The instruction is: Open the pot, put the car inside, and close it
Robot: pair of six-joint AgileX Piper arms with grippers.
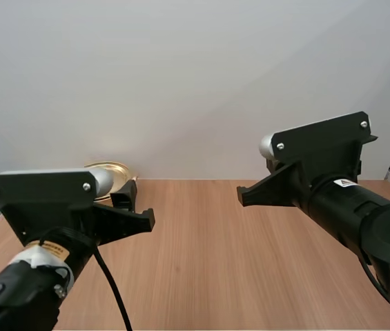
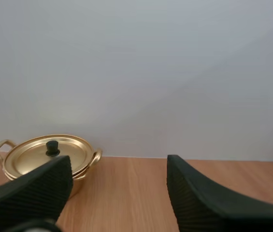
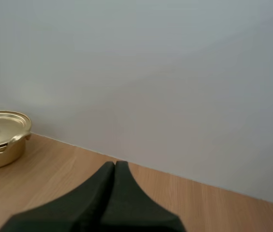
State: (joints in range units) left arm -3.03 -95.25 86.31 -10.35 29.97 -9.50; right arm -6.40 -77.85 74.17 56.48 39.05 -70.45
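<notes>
A golden pot (image 2: 49, 159) with two side handles stands at the table's far left, by the wall. Its lid (image 2: 47, 153) with a black knob (image 2: 52, 147) sits on it. In the high view the pot (image 1: 110, 171) peeks out behind my left arm. My left gripper (image 2: 119, 193) is open, its ribbed fingers (image 2: 35, 191) wide apart, hovering just in front of the pot. In the right wrist view the pot (image 3: 1, 139) stands well off to the side, and my right gripper (image 3: 114, 166) is shut, its fingers together as one dark wedge above the bare wood.
The wooden table (image 1: 201, 262) runs back to a plain pale wall. Both arms hover above it, left arm (image 1: 63, 207) and right arm (image 1: 333, 179).
</notes>
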